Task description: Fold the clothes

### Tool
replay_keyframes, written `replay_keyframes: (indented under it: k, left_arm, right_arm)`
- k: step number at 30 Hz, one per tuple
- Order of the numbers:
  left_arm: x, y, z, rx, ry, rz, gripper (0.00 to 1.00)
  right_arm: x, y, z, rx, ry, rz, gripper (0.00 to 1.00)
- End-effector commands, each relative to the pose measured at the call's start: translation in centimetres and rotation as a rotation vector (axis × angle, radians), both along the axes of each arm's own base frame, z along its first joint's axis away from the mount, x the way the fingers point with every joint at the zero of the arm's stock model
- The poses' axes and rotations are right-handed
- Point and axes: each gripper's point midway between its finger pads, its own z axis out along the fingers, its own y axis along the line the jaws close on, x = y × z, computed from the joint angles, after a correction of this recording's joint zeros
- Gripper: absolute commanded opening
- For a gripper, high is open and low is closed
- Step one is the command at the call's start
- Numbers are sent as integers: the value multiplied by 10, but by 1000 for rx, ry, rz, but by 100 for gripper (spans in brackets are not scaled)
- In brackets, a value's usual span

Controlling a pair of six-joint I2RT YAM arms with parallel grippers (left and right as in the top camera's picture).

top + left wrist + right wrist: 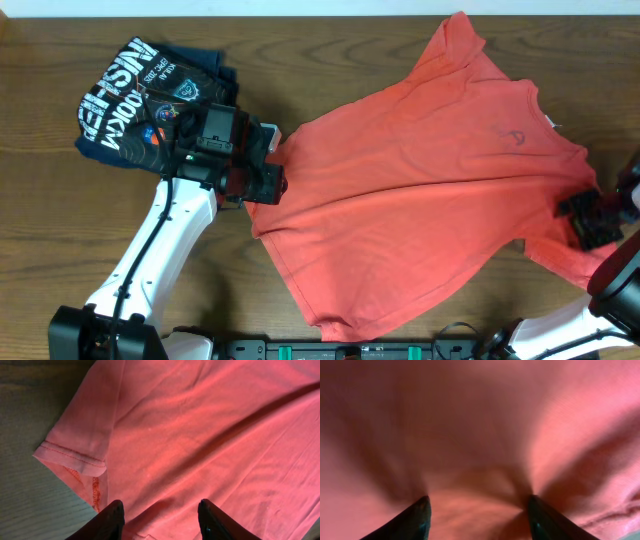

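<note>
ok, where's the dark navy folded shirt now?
Overhead view: the dark navy folded shirt lies far-left on the wooden table, beyond the left tool, beside the orange-red cotton T-shirt.

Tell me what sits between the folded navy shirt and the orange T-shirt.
The left gripper, its wrist over the navy shirt and its front at the orange T-shirt; bare table beside it. The overhead view shows this.

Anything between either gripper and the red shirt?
Nothing visible. The left gripper is at a bottom hem corner of the red shirt, the right gripper over its opposite side, jaws apart over bare cloth. The navy shirt lies behind the left gripper.
</note>
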Motion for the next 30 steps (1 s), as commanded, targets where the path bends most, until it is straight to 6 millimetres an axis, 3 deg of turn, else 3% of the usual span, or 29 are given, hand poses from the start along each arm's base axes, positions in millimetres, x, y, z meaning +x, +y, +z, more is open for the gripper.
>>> replay_keyframes:
  k: [1,3,6,7,8,11,14,17,20,21,22,24,30]
  left_arm:
    - [4,0,6,0,-16,5,50]
    - [4,0,6,-1,-19,5,50]
    - [4,0,6,-1,-19,5,50]
    - [4,0,6,-1,-18,5,50]
    - [4,0,6,-1,-17,5,50]
    - [3,0,6,1,-12,5,50]
    - [3,0,6,0,-12,4,50]
    - [4,-1,6,-2,-20,3,51]
    - [4,-4,6,-2,-23,-8,54]
    - [3,-6,6,-1,-24,-17,55]
    - [2,-9,6,-1,-24,-25,56]
    - [2,-16,5,0,-32,-54,59]
    - [-1,-50,-20,12,-9,-172,63]
  right_arm:
    - [-24,-2,-16,-39,76,-49,62]
    - [-27,-4,-24,-69,75,-62,52]
    - [-26,-12,-31,-112,54,-115,13]
    - [-27,-20,-30,-139,54,-144,4]
    - [-25,-30,-27,-167,46,-160,1]
    - [-25,-64,-9,-249,43,-211,1]
    - [-10,-105,21,-321,-27,-201,1]
    - [10,-145,61,-411,-111,-171,1]
    - [25,-169,97,-483,-164,-116,4]
    - [29,-173,107,-494,-177,-112,15]
    - [33,-174,114,-491,-193,-110,34]
    - [45,-170,127,-451,-256,-98,49]
    - [77,-134,141,-262,-422,-44,52]
